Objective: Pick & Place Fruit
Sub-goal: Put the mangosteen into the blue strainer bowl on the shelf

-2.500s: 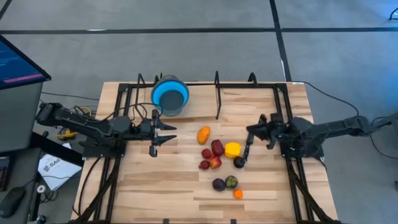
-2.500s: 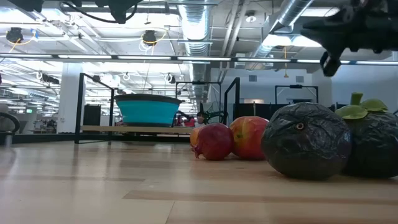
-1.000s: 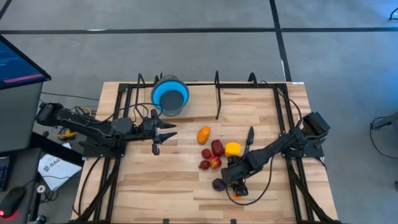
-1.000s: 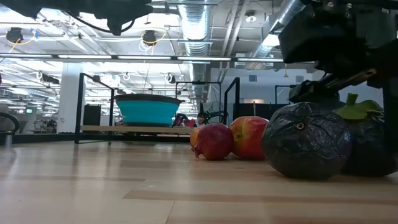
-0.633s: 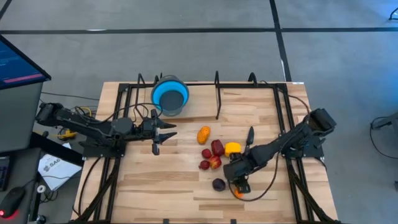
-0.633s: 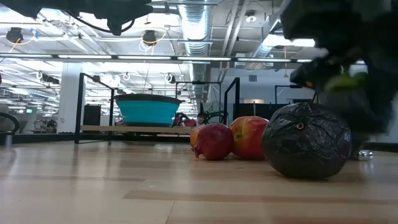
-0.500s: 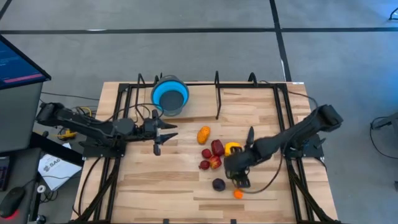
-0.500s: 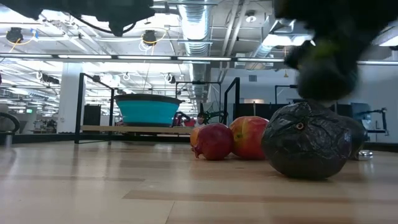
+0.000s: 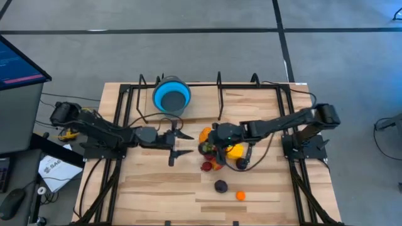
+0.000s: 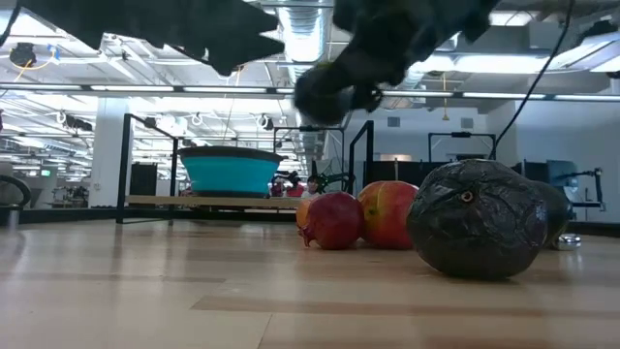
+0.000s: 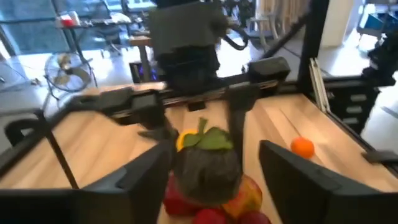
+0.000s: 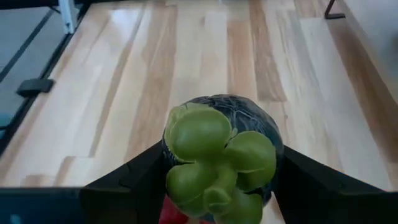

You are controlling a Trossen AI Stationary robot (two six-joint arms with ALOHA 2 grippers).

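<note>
Mangosteen [image 12: 219, 155] sits clamped in right gripper [image 9: 210, 144], raised for carrying toward the blue bowl [image 9: 171, 97] at 10 o'clock; left gripper [image 9: 178, 144] waits spread, empty.

No text, label, brand, number or sign can be read in any of the views. The monitor [image 9: 19, 59] at the far left of the high view shows coloured lines on its screen, too small to make out. A white sheet [image 9: 55, 168] lying on the floor left of the bench carries a dark printed mark, also too small to read. The fruit, the bowl and the arms bear no lettering that shows, and the room behind the bench in the low view offers no legible signs.
</note>
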